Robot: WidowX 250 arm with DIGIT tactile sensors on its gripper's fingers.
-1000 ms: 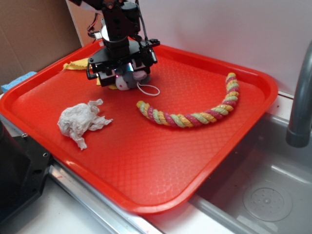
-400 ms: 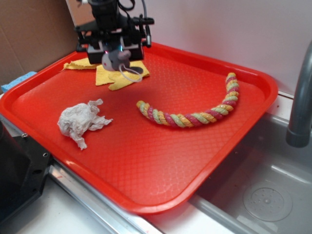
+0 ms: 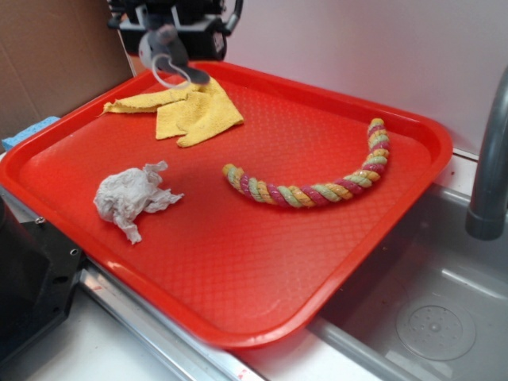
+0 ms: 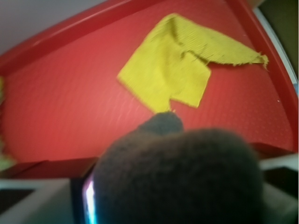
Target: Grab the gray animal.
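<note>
The gray animal (image 3: 164, 44), a small gray plush mouse with a white cord loop tail hanging below it, is held in the air above the far left corner of the red tray (image 3: 238, 302). My gripper (image 3: 168, 33) is shut on it at the top edge of the exterior view. In the wrist view the gray animal (image 4: 180, 175) is a blurred dark gray mass filling the lower part of the picture and hiding the jaws.
A yellow cloth (image 3: 186, 111) (image 4: 180, 65) lies on the tray under the gripper. A crumpled white tissue (image 3: 131, 198) sits at the tray's left, a multicoloured rope toy (image 3: 317, 186) curves across its middle. A sink (image 3: 429, 317) and grey faucet (image 3: 488, 159) stand at the right.
My gripper has risen from the tray and moved towards the far left with the gray animal in it, uncovering the yellow cloth. Tissue and rope toy have not moved.
</note>
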